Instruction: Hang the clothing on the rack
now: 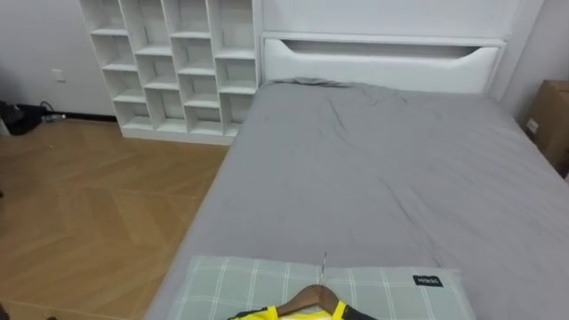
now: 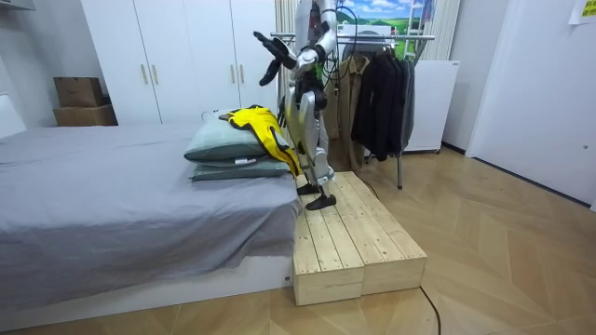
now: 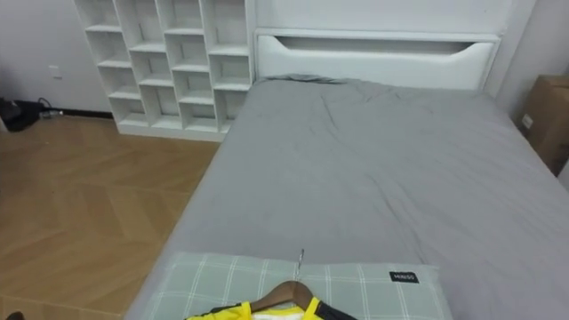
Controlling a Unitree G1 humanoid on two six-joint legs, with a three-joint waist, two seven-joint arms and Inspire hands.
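Eye views: yellow garment (image 1: 267, 314) on its wooden hanger (image 1: 313, 295) lies on the plaid pillow (image 1: 231, 283) at your near edge of the bed (image 1: 373, 178); open floor (image 1: 80, 213) to your left. Room view: you stand on the wooden platform (image 2: 349, 237) against the bed's foot, upper hand (image 2: 268, 43) raised and lower hand (image 2: 271, 73) down, and you cannot tell their grip; clothes rack (image 2: 382, 42) close behind.

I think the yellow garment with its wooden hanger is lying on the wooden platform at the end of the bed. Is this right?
Not quite. The yellow garment with its wooden hanger is lying on the green checked pillow at the end of the bed, not on the wooden platform. The room view shows this.
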